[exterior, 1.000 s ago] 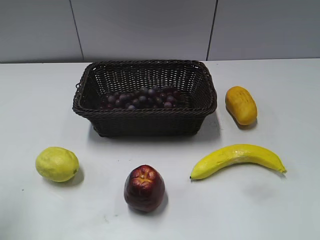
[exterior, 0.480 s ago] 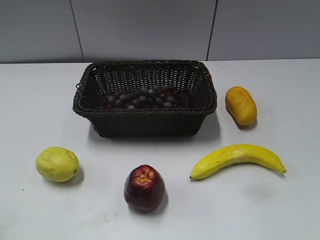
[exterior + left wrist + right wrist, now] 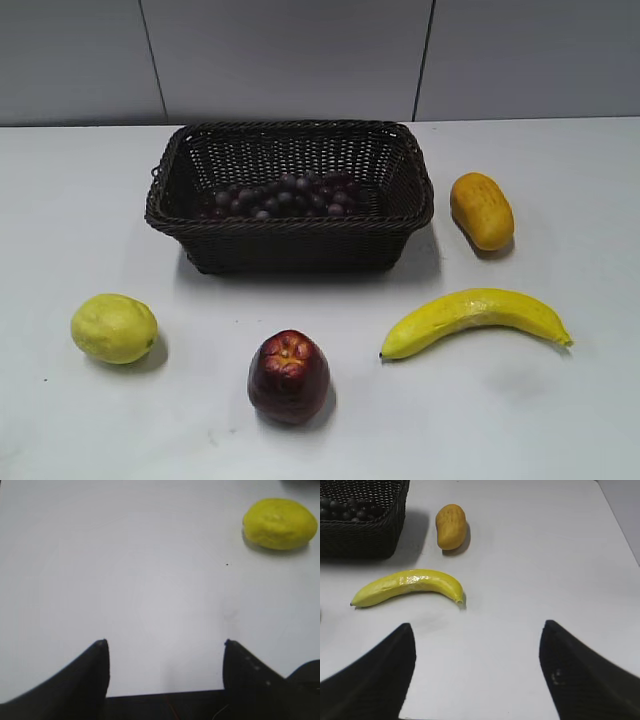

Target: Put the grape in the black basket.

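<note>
Grape [image 3: 285, 196] lies inside black basket [image 3: 290, 228]; left claw [image 3: 165, 642] and right claw [image 3: 476, 625] both released, empty

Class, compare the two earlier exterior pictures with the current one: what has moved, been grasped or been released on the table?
Nothing visibly changed. The grape lies in the black basket as before, and the lemon, apple, banana and orange fruit sit in the same spots. No arm appears in the exterior view; both grippers, left and right, are open and hold nothing.
</note>
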Controlling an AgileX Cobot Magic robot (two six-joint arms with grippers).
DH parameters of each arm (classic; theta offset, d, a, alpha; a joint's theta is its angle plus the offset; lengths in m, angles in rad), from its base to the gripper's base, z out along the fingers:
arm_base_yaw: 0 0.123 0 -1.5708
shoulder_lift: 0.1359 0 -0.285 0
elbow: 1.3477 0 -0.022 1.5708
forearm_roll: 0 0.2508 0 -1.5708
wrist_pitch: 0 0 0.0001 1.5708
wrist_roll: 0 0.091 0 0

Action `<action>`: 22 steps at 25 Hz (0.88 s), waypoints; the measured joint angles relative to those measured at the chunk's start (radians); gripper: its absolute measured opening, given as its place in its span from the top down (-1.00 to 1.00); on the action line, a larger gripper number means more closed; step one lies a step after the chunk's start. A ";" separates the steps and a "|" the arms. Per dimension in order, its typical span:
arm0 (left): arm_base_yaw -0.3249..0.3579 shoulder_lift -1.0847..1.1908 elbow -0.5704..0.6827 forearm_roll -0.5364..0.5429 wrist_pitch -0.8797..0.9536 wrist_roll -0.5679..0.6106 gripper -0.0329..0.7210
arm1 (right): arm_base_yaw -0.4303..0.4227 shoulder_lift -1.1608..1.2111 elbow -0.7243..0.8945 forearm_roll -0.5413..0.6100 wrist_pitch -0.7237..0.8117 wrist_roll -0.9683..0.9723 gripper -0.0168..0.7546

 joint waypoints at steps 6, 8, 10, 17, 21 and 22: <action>0.000 0.000 0.001 0.000 -0.007 0.000 -0.47 | 0.000 0.000 0.000 0.000 0.000 0.000 -0.56; 0.000 0.000 0.001 0.000 -0.007 0.000 -0.47 | 0.000 0.000 0.000 0.000 0.000 0.000 -0.56; 0.000 -0.005 0.001 0.001 -0.007 0.000 -0.47 | 0.000 0.000 0.000 0.000 0.000 0.000 -0.56; 0.000 -0.154 0.001 0.001 -0.008 0.000 -0.46 | 0.000 0.000 0.000 0.000 0.001 0.000 -0.56; 0.000 -0.267 0.001 0.002 -0.008 0.000 -0.41 | 0.000 0.000 0.000 0.000 0.001 0.000 -0.56; 0.000 -0.294 0.001 0.003 -0.008 0.000 -0.39 | 0.000 0.000 0.000 0.000 0.001 0.000 -0.56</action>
